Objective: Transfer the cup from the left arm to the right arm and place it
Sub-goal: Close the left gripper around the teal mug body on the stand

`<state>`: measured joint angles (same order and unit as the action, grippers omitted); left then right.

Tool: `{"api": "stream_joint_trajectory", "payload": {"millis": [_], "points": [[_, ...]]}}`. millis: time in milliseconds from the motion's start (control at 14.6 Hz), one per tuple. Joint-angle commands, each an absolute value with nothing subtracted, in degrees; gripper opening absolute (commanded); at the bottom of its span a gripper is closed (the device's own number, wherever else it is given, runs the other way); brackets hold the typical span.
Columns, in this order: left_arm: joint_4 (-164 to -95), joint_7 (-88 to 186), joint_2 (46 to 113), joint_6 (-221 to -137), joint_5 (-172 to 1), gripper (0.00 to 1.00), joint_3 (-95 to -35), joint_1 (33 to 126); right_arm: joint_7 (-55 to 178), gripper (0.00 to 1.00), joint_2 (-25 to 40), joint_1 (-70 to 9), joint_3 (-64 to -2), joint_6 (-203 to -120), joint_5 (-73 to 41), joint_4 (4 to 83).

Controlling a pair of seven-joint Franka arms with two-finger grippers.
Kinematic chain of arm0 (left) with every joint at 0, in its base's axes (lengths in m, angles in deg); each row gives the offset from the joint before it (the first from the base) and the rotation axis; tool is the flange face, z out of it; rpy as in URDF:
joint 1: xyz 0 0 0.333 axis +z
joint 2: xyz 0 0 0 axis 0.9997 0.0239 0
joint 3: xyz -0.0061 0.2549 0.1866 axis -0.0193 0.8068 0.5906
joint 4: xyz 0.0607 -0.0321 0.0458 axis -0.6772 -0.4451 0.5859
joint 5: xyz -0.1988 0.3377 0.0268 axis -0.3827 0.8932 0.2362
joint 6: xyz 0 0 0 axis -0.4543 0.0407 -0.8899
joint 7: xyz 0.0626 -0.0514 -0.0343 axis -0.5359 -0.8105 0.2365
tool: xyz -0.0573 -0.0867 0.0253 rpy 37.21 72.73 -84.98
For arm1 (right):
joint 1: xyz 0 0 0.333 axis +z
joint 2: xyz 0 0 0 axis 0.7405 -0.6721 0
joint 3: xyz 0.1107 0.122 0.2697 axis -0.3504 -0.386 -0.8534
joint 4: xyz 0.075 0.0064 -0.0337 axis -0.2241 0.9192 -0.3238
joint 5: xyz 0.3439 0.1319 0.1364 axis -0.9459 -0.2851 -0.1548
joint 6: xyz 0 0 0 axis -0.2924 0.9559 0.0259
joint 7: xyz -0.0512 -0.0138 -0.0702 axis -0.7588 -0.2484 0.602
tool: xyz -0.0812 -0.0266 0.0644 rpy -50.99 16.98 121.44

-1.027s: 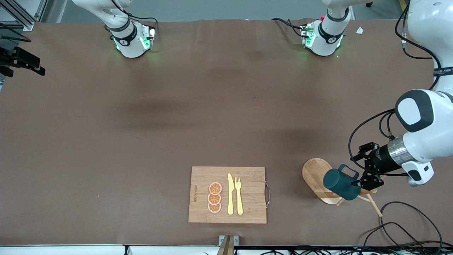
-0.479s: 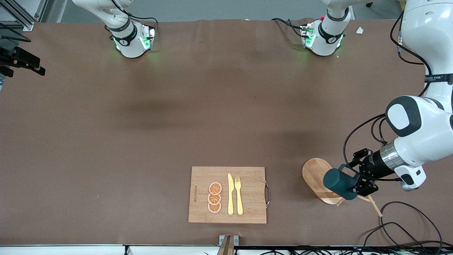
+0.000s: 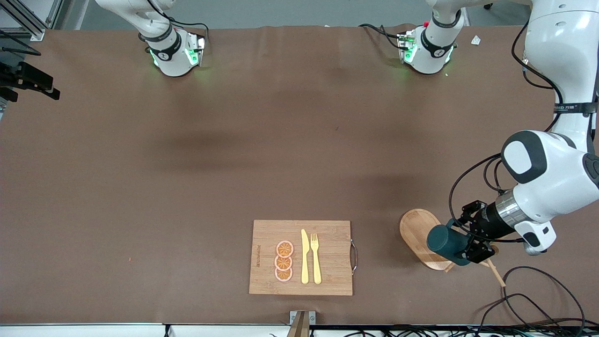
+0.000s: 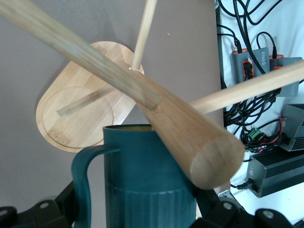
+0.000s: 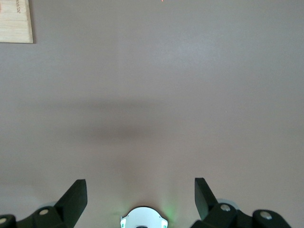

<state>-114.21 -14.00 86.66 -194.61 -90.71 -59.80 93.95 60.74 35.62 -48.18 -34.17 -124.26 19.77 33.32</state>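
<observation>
The cup [image 3: 444,242], a dark teal ribbed mug, hangs tilted on a wooden mug stand with an oval base [image 3: 415,229], near the left arm's end of the table. In the left wrist view the cup [image 4: 147,175] fills the lower middle, handle to one side, with the stand's pole [image 4: 180,133] and pegs crossing in front of it. My left gripper [image 3: 469,245] is open, and its fingers [image 4: 209,206] straddle the cup's body and handle. My right gripper [image 5: 140,190] is open and empty, high over bare table above its own base, at the far left edge of the front view.
A wooden cutting board [image 3: 327,234] with a yellow knife [image 3: 304,257], a fork and orange slices lies near the front edge. Loose cables [image 3: 529,290] trail beside the stand. The board's corner [image 5: 16,21] shows in the right wrist view.
My left gripper has moved in along the cup toward the right arm's end, so its fingers now straddle it. The left arm's elbow has shifted the same way. The right arm has not moved.
</observation>
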Motion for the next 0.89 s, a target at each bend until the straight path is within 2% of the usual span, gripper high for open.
{"api": "stream_joint_trajectory", "payload": {"millis": [0, 616, 821], "points": [[-112.89, -14.37, 87.99, -195.49, -91.53, 1.0, -59.74, 93.46, 61.06, 1.0, 36.87, -48.47, -34.53, -124.16, 19.67, 34.29], [-112.54, -14.28, 88.61, -195.93, -92.58, 0.98, -59.83, 93.46, 61.06, 1.0, 36.87, -48.56, -34.53, -124.16, 19.67, 34.21], [-112.54, -14.28, 88.61, -195.93, -92.58, 0.89, -59.83, 93.46, 61.06, 1.0, 36.87, -48.47, -34.53, -124.16, 19.67, 34.21]]}}
